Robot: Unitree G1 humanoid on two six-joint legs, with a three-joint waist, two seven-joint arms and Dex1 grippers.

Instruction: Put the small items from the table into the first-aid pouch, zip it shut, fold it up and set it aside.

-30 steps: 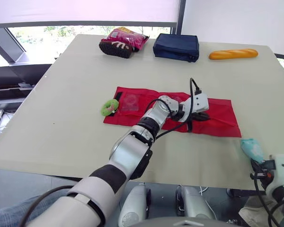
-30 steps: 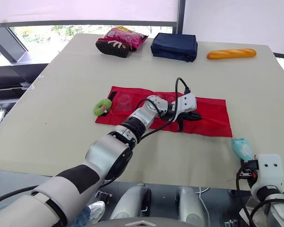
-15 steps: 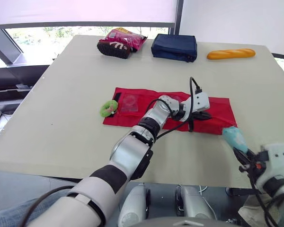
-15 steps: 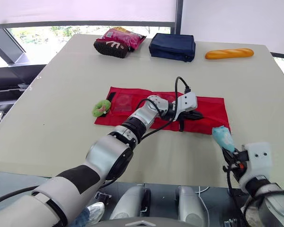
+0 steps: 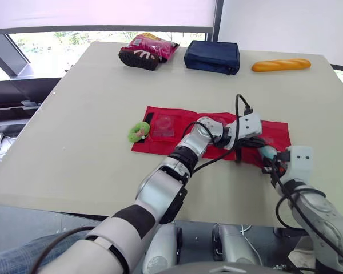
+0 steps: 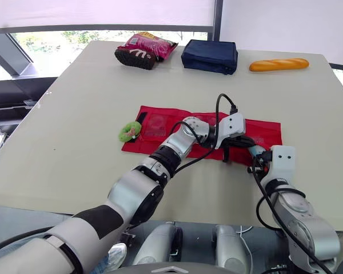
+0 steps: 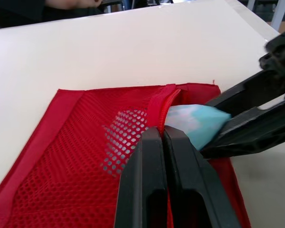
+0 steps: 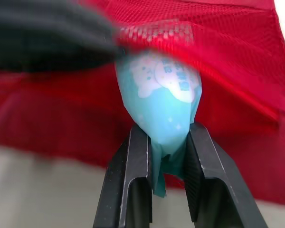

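Change: a second ago your right claw hung off the near right edge of the surface with the packet. Half a second ago it was up beside the pouch's near right corner. Now it has the teal packet's tip just inside the mouth of the mesh pocket at the right end of the pouch. The claw is clamped on the packet's lower end, the top half free and pointing into the opening.

Left claw: fingers together, pinching the red lip of that pocket and lifting it. It has stayed shut through the whole second but moved a little. The small shift looks like the pouch sliding, not head movement.

Meaning: this looks like the insertion step. The packet's tip is already inside the opening, as far as you can see. Judge that it needs a push further in before you let go.

Still out: a green roll touches the pouch's left end. The pouch lies open and flat, not zipped or folded.

Surface: pale, matte. At the far edge sit a snack bag, a navy case and bread, well apart from the pouch.

Room: window far left under a lowered blind, white wall far right.
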